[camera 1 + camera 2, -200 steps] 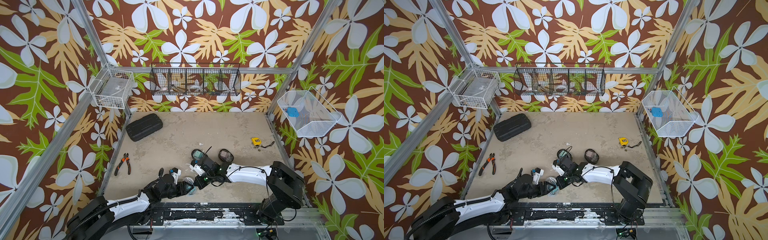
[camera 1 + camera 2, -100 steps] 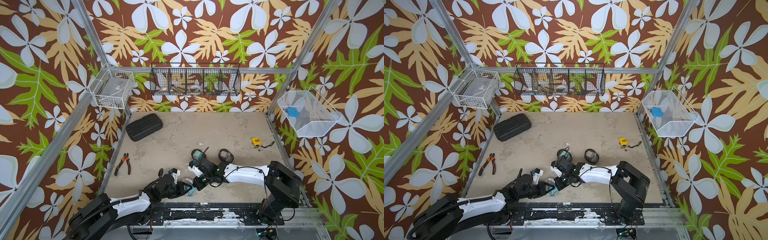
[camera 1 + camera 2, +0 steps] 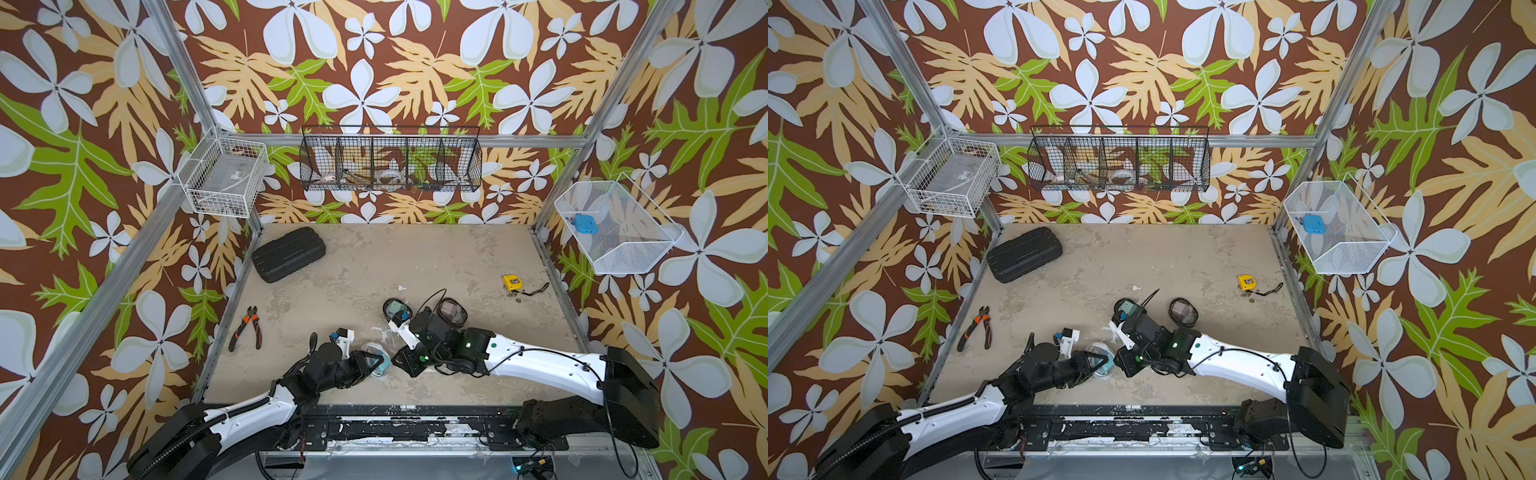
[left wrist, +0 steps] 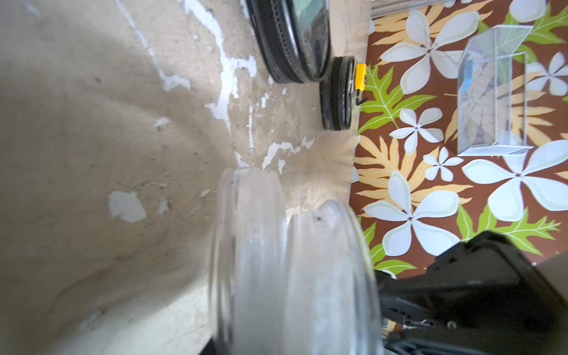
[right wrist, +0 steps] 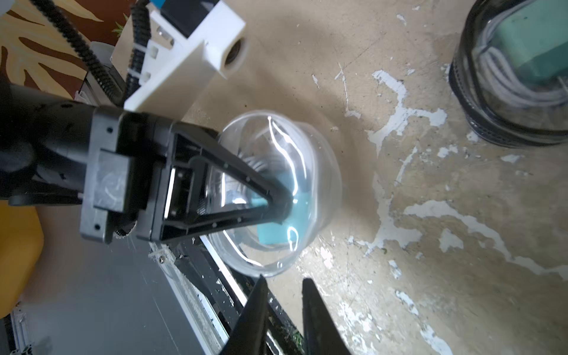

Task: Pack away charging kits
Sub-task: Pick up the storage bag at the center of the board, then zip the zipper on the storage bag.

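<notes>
**Item:** clear pouch (image 5: 310, 159), held off the desk (image 5: 430, 246), containing plug (image 5: 273, 236) and cable (image 5: 258, 161).
**Location:** at the tips of the left end effector (image 5: 278, 209), just ahead of the right end effector (image 5: 282, 285).
**Left:** clenched, apparently grasping the pouch's upper shell.
**Right:** released, narrow gap, empty.
**Step, judged:** closing the pouch.
**Handling:** left steadies without crushing. Right should take the nearest rim squarely, with the cable tucked clear of the seam.
**Black-rimmed pouch** (image 5: 507, 92)**:** filled, well beyond both.

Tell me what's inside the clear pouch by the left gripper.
A turquoise plug and part of a coiled white cable show through the clear pouch. The left gripper covers the rest of the cable.
</notes>
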You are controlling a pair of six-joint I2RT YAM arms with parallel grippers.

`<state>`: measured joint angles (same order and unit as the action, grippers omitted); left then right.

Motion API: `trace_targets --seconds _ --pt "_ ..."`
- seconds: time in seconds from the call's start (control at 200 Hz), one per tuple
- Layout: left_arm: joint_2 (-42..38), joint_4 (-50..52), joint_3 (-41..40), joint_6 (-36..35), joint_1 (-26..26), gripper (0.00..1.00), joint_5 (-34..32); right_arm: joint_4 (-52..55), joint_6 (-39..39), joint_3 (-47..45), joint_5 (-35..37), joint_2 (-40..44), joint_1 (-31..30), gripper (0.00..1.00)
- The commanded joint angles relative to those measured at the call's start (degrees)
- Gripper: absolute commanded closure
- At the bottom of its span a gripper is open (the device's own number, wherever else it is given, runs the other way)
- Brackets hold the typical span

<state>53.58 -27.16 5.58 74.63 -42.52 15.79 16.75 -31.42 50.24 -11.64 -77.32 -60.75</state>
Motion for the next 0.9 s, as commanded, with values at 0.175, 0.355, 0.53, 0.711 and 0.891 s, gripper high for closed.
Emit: trace_targets --seconds 0.175,0.355,0.53,0.711,0.891 --pt "-0.33 8.67 9.31 13.42 0.16 0.82 -8.29 -3.27 -3.57 1.47 12.14 4.70 -4.49 0.78" --pt "1.63 11.71 14.23 17.34 0.19 0.82 -10.19 -4.80 -2.87 3.52 13.22 2.73 -4.66 0.71" --pt "3.46 11.95 16.94 19.42 0.16 0.82 -10.43 -3.13 -2.41 5.60 16.26 0.28 -4.89 0.72" --pt "4.10 12.28 18.18 20.88 0.16 0.82 -10.78 -1.12 -3.01 6.82 18.53 -1.51 -4.90 0.73" --pt "4.73 12.32 18.94 21.47 0.16 0.82 -10.51 -0.06 -4.15 6.84 19.91 -2.38 -4.90 0.73"
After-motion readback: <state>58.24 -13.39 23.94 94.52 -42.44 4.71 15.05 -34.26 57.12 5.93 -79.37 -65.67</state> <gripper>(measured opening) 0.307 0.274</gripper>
